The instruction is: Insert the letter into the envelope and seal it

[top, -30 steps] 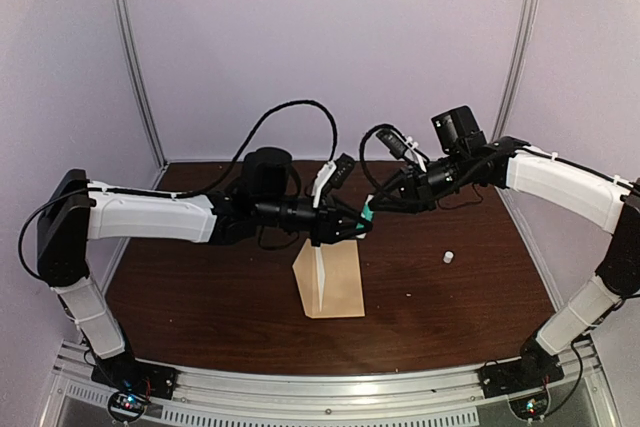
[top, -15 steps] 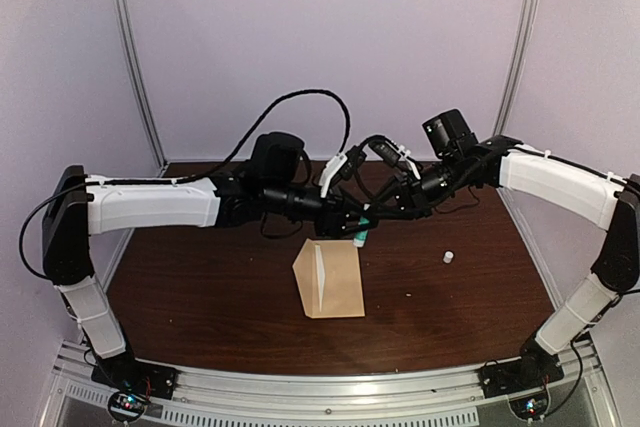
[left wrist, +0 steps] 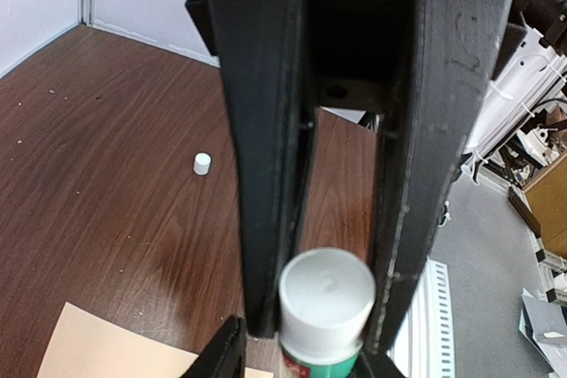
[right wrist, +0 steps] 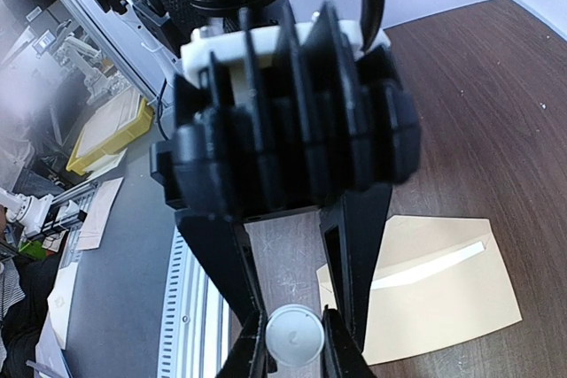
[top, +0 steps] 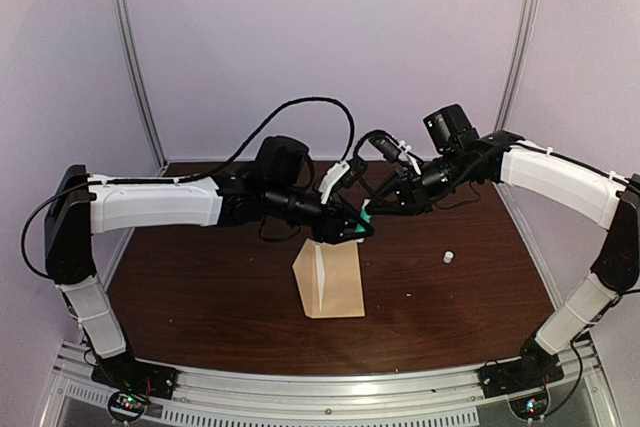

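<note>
Top view: the right gripper (right wrist: pixel 295 344) pinches a glue stick (left wrist: pixel 326 298) in the air near the envelope (top: pixel 338 292). The left gripper (left wrist: pixel 319 329) has a finger on each side of it; can't tell if they squeeze.

No legible text; the label on the glue stick (left wrist: pixel 326 309) is cropped.

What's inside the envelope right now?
On the envelope only its tan outside and a pale strip show; the strip is the edge of the letter inside.
</note>
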### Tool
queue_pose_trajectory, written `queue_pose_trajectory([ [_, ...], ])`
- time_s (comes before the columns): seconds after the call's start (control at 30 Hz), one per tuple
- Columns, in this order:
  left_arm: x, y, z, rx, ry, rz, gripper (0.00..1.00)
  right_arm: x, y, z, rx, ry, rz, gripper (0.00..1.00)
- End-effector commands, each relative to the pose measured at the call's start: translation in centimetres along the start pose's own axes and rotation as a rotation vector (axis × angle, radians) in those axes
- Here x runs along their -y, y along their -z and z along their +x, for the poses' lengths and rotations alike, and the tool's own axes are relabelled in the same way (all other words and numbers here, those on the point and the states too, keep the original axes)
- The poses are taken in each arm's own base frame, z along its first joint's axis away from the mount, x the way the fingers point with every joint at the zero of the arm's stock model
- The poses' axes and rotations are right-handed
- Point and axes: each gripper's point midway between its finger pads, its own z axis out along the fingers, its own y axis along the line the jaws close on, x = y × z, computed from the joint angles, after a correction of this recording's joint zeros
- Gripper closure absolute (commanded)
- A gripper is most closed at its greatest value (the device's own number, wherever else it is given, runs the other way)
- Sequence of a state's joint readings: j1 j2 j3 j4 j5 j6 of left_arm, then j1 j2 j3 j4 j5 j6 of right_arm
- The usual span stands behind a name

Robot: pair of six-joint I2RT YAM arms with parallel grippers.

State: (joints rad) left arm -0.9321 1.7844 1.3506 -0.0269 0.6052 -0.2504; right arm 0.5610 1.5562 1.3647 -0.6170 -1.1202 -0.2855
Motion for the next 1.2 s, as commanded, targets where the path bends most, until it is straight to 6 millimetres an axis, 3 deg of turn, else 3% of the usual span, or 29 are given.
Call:
queue_pose_trajectory([
  [0.0,0.0,0.1,-1.5,0.034,-0.035,-0.003,0.63,-0.4,0.3,-0.8,0.004,0.032,0.013,0.91],
  [0.37,-0.2,0.6,-2.0,0.041,-0.026,-0.017,0.61,-0.2,0.3,-0.5,-0.009,0.040,0.024,0.90],
  [0.73,-0.3,0.4,-2.2,0.068,-0.018,0.009,0.83,-0.1,0.1,-0.3,-0.020,0.049,0.030,0.88],
  [0.8,-0.1,0.2,-2.3,0.075,-0.016,0.024,0.91,-0.2,0.2,-0.5,-0.019,0.050,0.033,0.81],
  [0.9,-0.2,0.4,-3.0,0.101,-0.001,0.014,0.99,-0.4,2.0,-2.2,0.010,0.071,0.069,0.69],
  [1.03,-0.7,1.7,-5.8,0.236,0.026,-0.055,1.00,0.5,8.0,-6.6,0.162,0.152,0.283,0.51],
  [1.1,-1.3,3.1,-8.0,0.374,0.064,-0.106,1.00,1.7,9.9,-7.3,0.207,0.115,0.381,0.50],
  [1.17,-1.8,4.9,-9.9,0.537,0.116,-0.142,1.00,2.6,10.3,-7.2,0.224,0.070,0.427,0.50],
])
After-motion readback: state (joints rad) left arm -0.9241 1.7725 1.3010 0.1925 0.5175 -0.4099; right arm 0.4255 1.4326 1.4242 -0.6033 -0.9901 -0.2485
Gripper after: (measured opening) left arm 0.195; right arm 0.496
